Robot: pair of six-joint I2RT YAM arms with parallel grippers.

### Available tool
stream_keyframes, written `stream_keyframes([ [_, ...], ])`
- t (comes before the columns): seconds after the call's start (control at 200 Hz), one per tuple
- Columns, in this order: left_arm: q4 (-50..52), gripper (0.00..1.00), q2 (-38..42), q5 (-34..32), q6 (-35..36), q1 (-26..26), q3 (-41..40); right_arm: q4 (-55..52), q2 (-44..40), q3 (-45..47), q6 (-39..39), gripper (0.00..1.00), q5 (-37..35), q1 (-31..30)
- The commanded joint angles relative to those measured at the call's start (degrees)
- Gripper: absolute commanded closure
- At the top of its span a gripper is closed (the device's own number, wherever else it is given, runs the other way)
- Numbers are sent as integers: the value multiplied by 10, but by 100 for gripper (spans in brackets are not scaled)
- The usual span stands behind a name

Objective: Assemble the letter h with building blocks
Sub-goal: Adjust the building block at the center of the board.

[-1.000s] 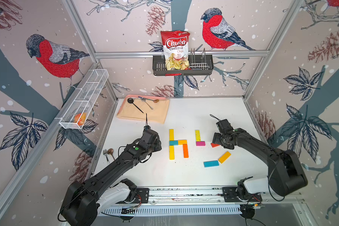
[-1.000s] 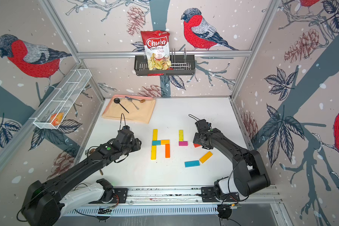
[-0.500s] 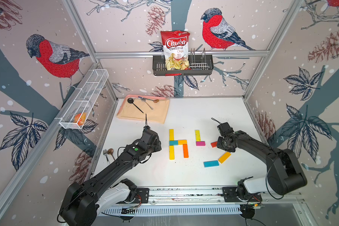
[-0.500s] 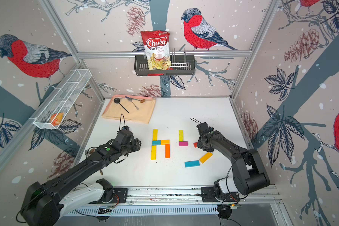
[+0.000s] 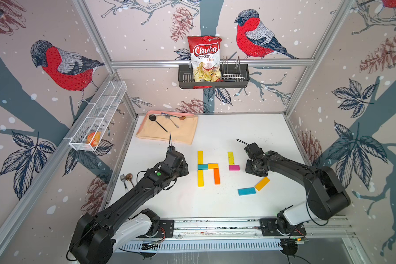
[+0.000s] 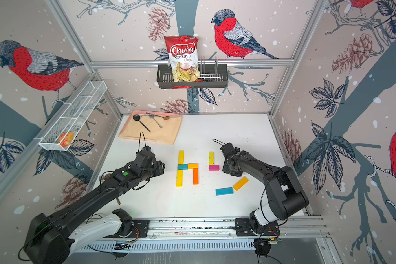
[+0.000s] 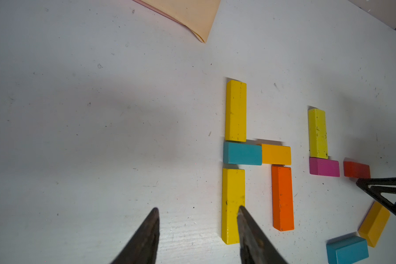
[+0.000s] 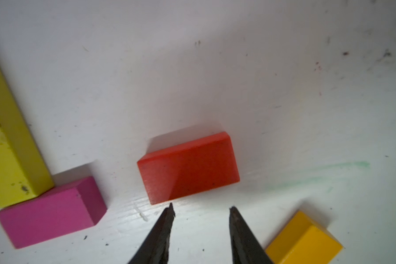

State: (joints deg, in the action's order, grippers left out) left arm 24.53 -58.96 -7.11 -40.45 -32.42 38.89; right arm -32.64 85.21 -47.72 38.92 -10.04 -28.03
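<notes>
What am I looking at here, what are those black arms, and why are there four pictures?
Two black robot arms stand on a rail at the front of a white table; each ends in a two-fingered gripper. Two pictures look down on everything from above. The other two come from cameras on the wrists, looking past the fingers. On the table, five coloured blocks form a letter h; a yellow block and a magenta block touch beside it; a red block, a teal block and an orange-yellow block lie loose. The left gripper and the right gripper are open, holding nothing; the right one points at the red block.
</notes>
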Motion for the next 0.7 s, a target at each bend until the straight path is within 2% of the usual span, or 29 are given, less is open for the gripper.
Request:
stream_keyframes([
  [0.0, 2, 46, 3, -4, 7, 2, 7, -17, -22, -10, -15, 52, -10, 19],
  [0.14, 2, 46, -4, -1, 7, 3, 13, 17, -13, -15, -58, 52, 47, 91],
  [0.29, 3, 46, -2, -3, 7, 3, 12, 49, 20, -25, -83, 51, 100, 127],
  [0.53, 0, 46, -3, -1, 5, 3, 4, 75, 67, -28, -91, 52, 103, 128],
  [0.695, 1, 46, 0, -3, 6, 3, 4, 68, 78, -32, -85, 54, 84, 100],
])
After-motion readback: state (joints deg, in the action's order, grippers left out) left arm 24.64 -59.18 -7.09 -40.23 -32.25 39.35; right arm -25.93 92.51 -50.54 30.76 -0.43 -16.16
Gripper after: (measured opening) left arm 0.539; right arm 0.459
